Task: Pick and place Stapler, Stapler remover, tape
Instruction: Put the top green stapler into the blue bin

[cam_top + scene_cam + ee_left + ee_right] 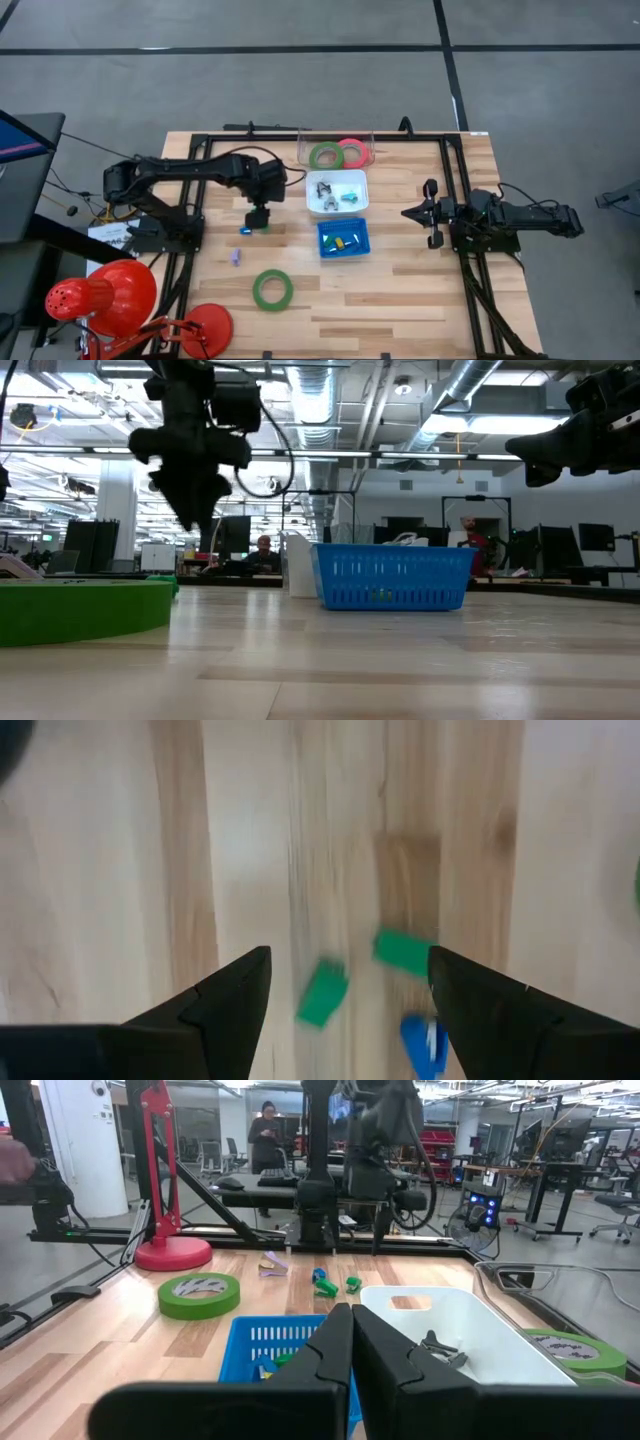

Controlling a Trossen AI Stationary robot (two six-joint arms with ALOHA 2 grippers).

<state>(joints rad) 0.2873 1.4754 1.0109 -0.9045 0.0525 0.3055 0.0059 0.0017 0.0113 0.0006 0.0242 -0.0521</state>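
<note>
grey floor (300, 25) with dark seam lines. red desk lamp (100, 298) at the light wood surface (400, 300) edge. exposed ceiling ducts (470, 385), strip lights, distant desks.

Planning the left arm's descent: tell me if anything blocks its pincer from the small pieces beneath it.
Nothing visible does. The left pincer hangs open above bare wood, and two small green plastic pieces and a small blue piece lie between its fingers with nothing over them.

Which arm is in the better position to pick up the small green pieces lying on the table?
The left. Its gripper hangs open directly above the green pieces. The right gripper waits shut at the table's far side, beyond the baskets.
</note>
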